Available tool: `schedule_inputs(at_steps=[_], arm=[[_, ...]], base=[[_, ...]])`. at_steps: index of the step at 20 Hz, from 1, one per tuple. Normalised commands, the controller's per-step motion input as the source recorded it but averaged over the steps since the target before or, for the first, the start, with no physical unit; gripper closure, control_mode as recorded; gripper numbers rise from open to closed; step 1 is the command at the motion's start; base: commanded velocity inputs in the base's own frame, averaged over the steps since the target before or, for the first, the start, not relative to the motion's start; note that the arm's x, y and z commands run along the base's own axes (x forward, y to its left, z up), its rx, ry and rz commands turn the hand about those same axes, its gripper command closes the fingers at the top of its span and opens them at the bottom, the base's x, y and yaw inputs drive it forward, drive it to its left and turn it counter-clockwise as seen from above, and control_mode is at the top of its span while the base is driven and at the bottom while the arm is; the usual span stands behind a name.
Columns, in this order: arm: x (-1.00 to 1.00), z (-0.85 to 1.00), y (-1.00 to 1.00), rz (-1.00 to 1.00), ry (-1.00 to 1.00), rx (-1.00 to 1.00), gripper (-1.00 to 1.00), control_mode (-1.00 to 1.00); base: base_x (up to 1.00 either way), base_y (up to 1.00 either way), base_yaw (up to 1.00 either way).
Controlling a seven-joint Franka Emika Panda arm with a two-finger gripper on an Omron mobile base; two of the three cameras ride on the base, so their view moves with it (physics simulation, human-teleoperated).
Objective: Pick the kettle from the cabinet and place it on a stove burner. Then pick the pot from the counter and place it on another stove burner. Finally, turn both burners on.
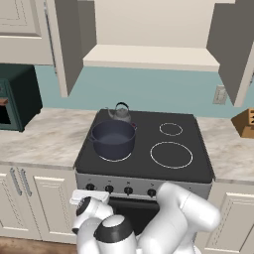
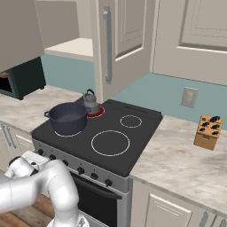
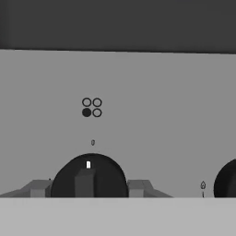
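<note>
End effector (image 3: 87, 186) astride stove knob (image 3: 88, 177)

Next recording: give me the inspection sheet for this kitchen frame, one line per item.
Surface: black glass cooktop set in a beige marbled counter; two ring burners on its right side are bare.
Job's things: navy pot on the front left burner; kettle behind it on the rear left burner, which glows red in the right base view. Cabinet doors open.
Clutter: wooden knife block on the counter right of the stove.
Grippers: gripper at the stove's front panel, fingers either side of a black knob; contact cannot be told.
Cables: nothing seen.
Surroundings: dark green oven on the counter at left, wall socket, teal backsplash.
</note>
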Motion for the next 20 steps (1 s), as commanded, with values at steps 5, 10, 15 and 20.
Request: schedule_inputs(at_steps=[5,10,15,20], arm=[[-0.14,0.1,0.14,-0.16,0.14,-0.37,1.0,-1.0],[-0.11,0.06,0.15,-0.14,0.1,-0.3,1.0,-1.0],[-0.28,0.25,0.08,-0.2,0.12,-0.39,1.0,-1.0],[-0.35,0.27,0.05,-0.22,0.14,-0.4,1.0,-1.0]], base=[[0.0,0.0,0.0],[0.0,0.0,0.0],[0.0,0.0,0.0],[0.0,0.0,0.0]])
